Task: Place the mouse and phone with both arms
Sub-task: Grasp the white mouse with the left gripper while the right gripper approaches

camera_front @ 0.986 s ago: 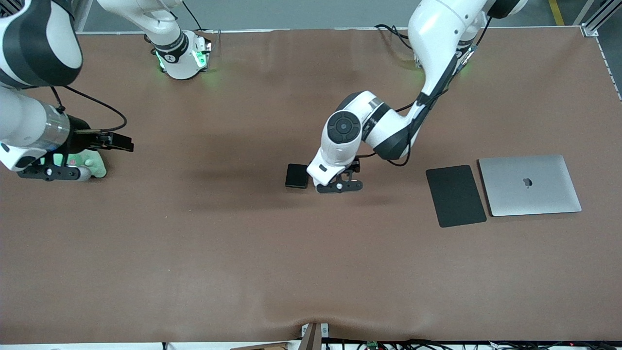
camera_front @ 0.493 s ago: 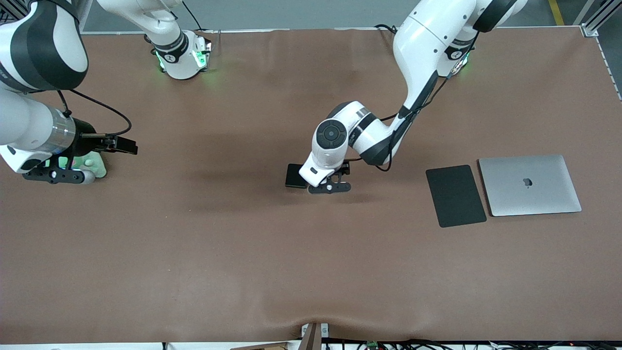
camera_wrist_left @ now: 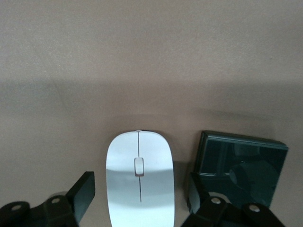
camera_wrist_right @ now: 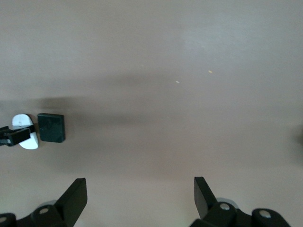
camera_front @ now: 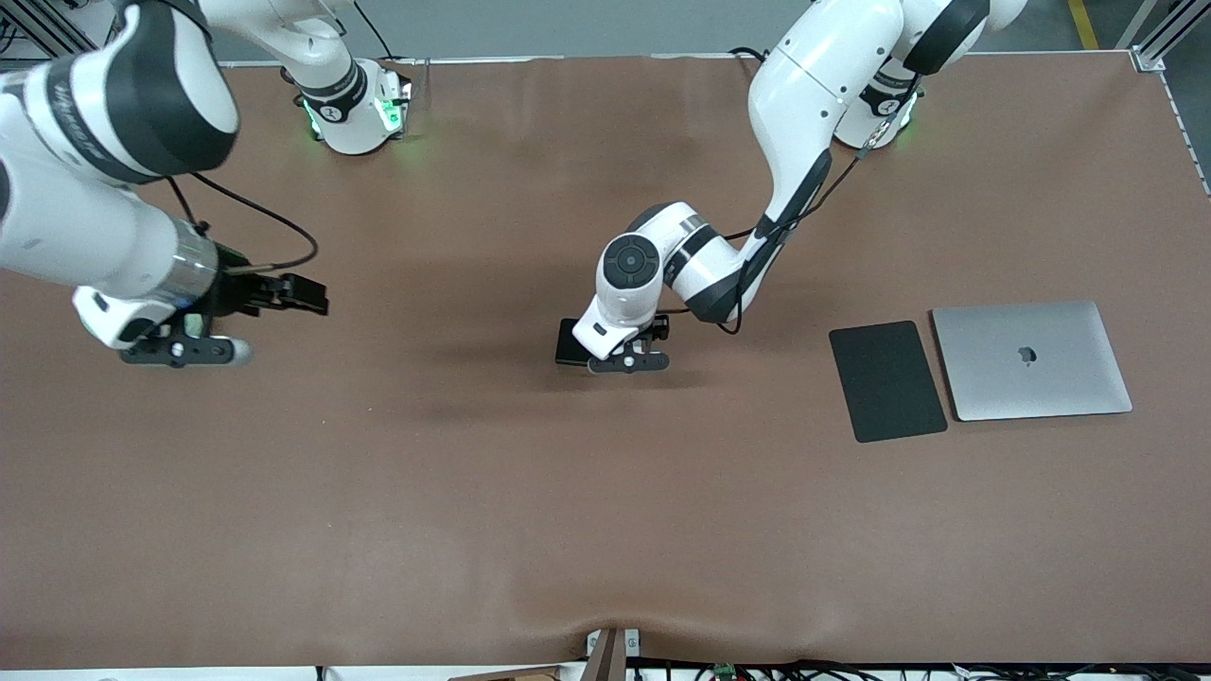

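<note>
The white mouse (camera_wrist_left: 138,177) lies on the brown table between the fingers of my left gripper (camera_wrist_left: 139,194), which is open around it with a gap on each side. The glossy black phone (camera_wrist_left: 242,166) lies right beside the mouse. In the front view my left gripper (camera_front: 626,362) is low at the table's middle and hides the mouse; only part of the phone (camera_front: 570,342) shows next to it. My right gripper (camera_front: 180,350) is open and empty over bare table toward the right arm's end. Its wrist view (camera_wrist_right: 139,191) shows the mouse (camera_wrist_right: 23,131) and the phone (camera_wrist_right: 51,127) far off.
A large matte black pad (camera_front: 887,380) and a shut silver laptop (camera_front: 1031,359) lie side by side toward the left arm's end. The two arm bases stand along the table's top edge.
My left gripper has shifted toward the phone and sunk lower. My right arm has swung in from the table's end toward the middle.
</note>
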`<state>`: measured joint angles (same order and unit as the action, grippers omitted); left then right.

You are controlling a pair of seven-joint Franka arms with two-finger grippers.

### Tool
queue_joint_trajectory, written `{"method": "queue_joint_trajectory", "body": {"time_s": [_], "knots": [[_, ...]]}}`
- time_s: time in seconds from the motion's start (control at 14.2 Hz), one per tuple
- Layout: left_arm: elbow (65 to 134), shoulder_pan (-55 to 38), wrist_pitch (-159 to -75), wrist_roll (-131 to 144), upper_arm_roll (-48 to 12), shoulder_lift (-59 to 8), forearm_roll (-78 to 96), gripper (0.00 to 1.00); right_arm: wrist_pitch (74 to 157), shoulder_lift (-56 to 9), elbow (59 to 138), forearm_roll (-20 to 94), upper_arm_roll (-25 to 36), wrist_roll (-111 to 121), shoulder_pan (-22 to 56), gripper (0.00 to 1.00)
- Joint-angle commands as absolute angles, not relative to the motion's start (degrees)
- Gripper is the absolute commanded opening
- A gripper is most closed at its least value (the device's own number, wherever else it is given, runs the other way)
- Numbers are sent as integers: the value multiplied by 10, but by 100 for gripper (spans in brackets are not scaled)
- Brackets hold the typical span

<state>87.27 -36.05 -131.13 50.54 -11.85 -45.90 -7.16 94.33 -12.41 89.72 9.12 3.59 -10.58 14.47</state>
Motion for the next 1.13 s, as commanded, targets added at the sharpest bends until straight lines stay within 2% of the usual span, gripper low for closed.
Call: {"method": "queue_joint_trajectory", "body": {"time_s": [0.0,0.35,0.49,0.56,0.85,1.06], "knots": [[862,-370,-1317,532,-113,-471,-92,84,984,-171,890,105,40,-112,176,100],[875,-382,-1316,553,-113,-471,-93,79,1029,-234,892,105,40,-155,206,100],[876,-383,-1312,554,-112,-471,-93,72,1042,-252,893,105,41,-181,215,100],[876,-383,-1310,554,-112,-471,-93,66,1043,-261,893,104,41,-189,214,100],[875,-380,-1275,559,-112,-454,-102,29,1090,-282,908,105,41,-189,213,100],[875,-352,-1208,540,-112,-395,-110,21,1144,-297,921,105,40,-215,242,100]]}}
